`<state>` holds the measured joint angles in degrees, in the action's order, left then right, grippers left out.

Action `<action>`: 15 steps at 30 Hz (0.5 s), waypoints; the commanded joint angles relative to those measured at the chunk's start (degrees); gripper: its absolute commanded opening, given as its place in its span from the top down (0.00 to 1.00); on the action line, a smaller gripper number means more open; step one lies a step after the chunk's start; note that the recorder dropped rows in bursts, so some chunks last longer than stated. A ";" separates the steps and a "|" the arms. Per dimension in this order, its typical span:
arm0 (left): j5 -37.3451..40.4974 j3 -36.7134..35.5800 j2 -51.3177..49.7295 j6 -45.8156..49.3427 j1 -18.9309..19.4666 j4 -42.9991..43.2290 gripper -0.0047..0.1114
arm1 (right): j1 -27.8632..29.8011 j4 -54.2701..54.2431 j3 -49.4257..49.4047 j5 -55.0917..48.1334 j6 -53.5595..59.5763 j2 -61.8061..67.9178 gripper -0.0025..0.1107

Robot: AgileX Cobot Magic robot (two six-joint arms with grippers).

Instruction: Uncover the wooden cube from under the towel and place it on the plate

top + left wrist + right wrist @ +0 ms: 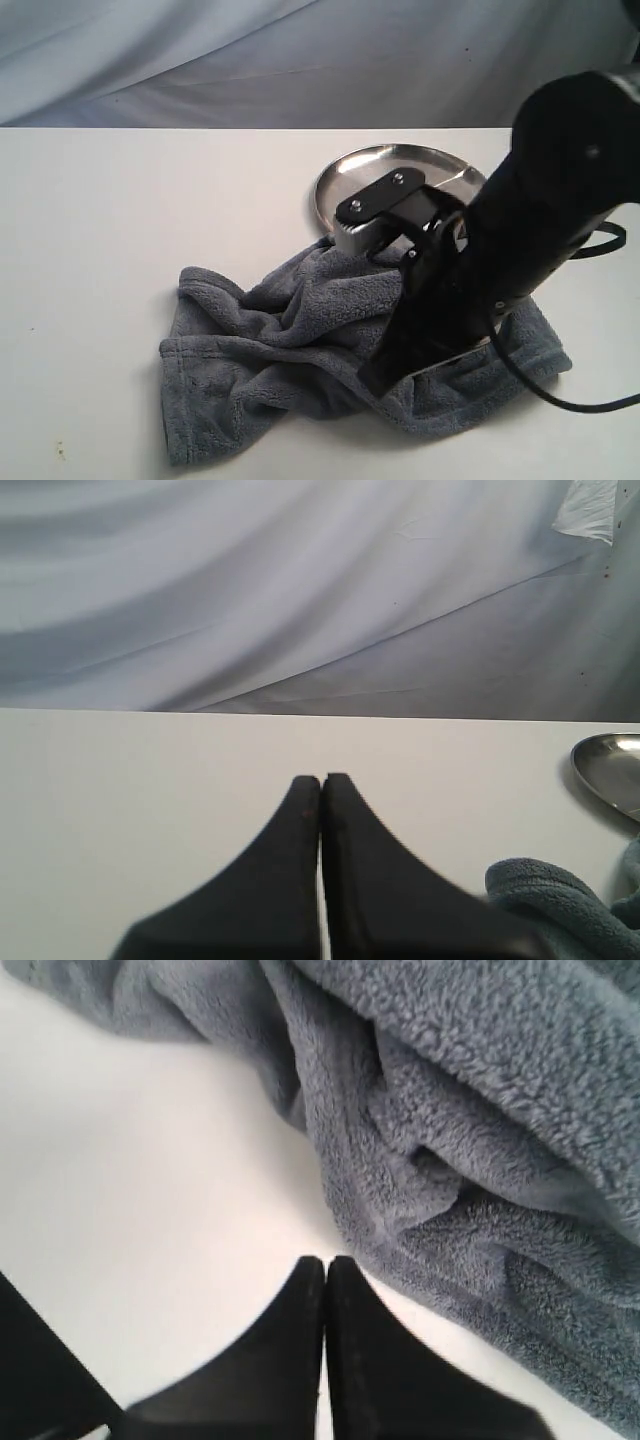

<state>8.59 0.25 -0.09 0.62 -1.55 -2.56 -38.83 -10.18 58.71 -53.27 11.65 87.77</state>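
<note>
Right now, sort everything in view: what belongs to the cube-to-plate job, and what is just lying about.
Job: towel, crumpled; plate, at the towel's far edge; right tool, shut, beside the towel; wooden cube, not visible.
Just there: white table; draped backdrop; left tool, shut, holding nothing.

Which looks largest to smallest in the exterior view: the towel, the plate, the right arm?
1. towel, the widest spread.
2. right arm, close behind; it sits nearer the camera, so this rank against the towel is unsure.
3. plate, smallest, and partly hidden by the arm.
</note>
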 commanded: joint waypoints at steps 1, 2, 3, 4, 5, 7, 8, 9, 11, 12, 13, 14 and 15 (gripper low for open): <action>-0.23 -0.25 0.09 -0.16 -0.05 0.04 0.95 | 0.13 7.03 0.75 -2.20 -3.09 1.77 0.98; -0.23 -0.25 0.09 -0.16 -0.05 0.04 0.95 | 0.98 9.52 0.75 -1.64 -4.19 1.77 0.98; -0.23 -0.25 0.09 -0.16 -0.05 0.04 0.95 | 1.97 12.03 0.75 -1.08 -5.39 1.77 0.98; -0.23 -0.25 0.09 -0.16 -0.05 0.04 0.95 | 3.04 13.88 0.75 -0.56 -6.55 1.77 0.98; -0.23 -0.25 0.09 -0.16 -0.05 0.04 0.95 | 4.58 15.69 0.75 0.33 -8.24 1.77 0.98; -0.23 -0.25 0.09 -0.16 -0.05 0.04 0.95 | 8.14 16.84 0.75 2.43 -11.65 1.87 0.98; -0.23 -0.25 0.09 -0.16 -0.05 0.04 0.95 | 10.27 16.68 0.75 3.62 -12.62 2.00 0.98; -0.23 -0.25 0.09 -0.16 -0.05 0.04 0.95 | 11.63 16.39 0.75 5.04 -13.08 2.00 0.98; -0.23 -0.25 0.09 -0.03 -0.05 0.04 0.95 | 14.51 15.36 1.50 7.66 -13.48 2.80 0.98; -0.23 -0.25 0.09 -0.03 -0.05 0.04 0.95 | 16.01 14.58 2.77 8.09 -13.48 3.93 0.98; -0.23 -0.25 0.09 -0.03 -0.05 0.04 0.95 | 17.26 13.80 4.73 7.49 -13.59 5.48 0.98; -0.23 -0.25 0.09 -0.03 -0.05 0.04 0.95 | 18.10 13.11 6.66 6.40 -13.86 6.96 0.98; -0.23 -0.25 0.09 -0.03 -0.05 0.04 0.95 | 18.74 12.27 9.46 4.89 -13.87 9.05 0.98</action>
<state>8.59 0.25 -0.09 0.62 -1.55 -2.56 -22.31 4.08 63.54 -47.33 -1.49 93.32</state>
